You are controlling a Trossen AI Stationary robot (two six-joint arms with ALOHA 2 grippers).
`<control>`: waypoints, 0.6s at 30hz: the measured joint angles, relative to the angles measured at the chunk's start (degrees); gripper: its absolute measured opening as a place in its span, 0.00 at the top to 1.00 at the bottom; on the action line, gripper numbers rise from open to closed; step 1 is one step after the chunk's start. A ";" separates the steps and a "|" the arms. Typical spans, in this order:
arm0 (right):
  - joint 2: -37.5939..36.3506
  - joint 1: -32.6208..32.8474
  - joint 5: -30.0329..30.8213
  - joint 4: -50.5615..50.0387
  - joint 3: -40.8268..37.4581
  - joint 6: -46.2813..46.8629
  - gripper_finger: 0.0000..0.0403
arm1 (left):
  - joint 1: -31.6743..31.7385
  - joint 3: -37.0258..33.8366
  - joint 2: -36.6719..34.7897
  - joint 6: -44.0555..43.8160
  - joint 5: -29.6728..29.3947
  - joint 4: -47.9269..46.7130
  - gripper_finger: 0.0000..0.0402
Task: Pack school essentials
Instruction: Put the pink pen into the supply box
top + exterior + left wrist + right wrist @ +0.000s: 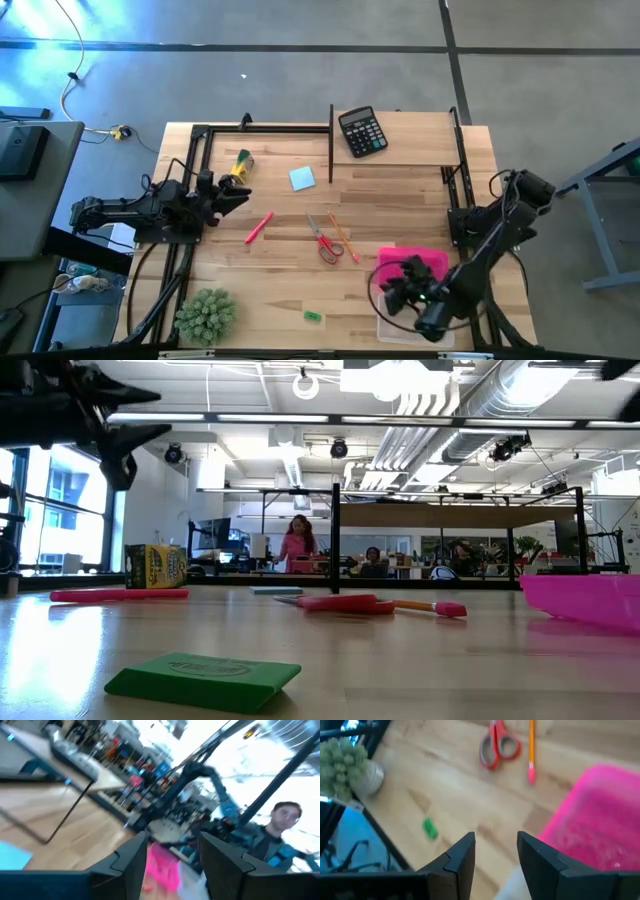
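- We judge packing barely begun: pink tray (432,258) at the near right of the worktop (280,290) looks empty where we can see it, though the right arm covers part
- Left claw (238,196) hangs by the far left of the worktop, just beside the yellow-green item (241,163); fingers apart in its wrist view, nothing between them
- Right claw (392,288) hangs over the tray's left edge, fingers apart and empty
- All essentials lie loose on the worktop, none in the tray that we can see
- Count: one red pen (259,227) left of centre, one red-handled scissors (324,240) at centre, one orange pencil (343,237) just beside the scissors (a second we cannot make out), one light-blue notepad (302,178) farther back, one green eraser (313,316) near the front edge, one yellow-green item
- Not for packing: one black calculator (361,131) at the back, one spiky green plant (206,314) at the front left
- Left to do: every item, six counted
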 joint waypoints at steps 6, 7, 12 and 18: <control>0.00 -4.22 3.45 0.84 0.02 -3.89 0.66 | -0.02 2.64 0.07 0.27 2.21 0.71 0.58; 0.00 -4.82 3.90 0.94 0.02 -4.49 0.66 | -0.02 3.68 0.34 0.88 2.68 -0.39 0.58; 0.00 -7.86 4.41 1.42 0.02 -7.12 0.66 | -0.02 11.05 4.07 4.04 3.04 -10.49 0.58; -1.26 -11.37 4.42 3.13 0.02 -11.80 0.66 | 0.00 22.64 12.58 6.69 2.80 -29.76 0.58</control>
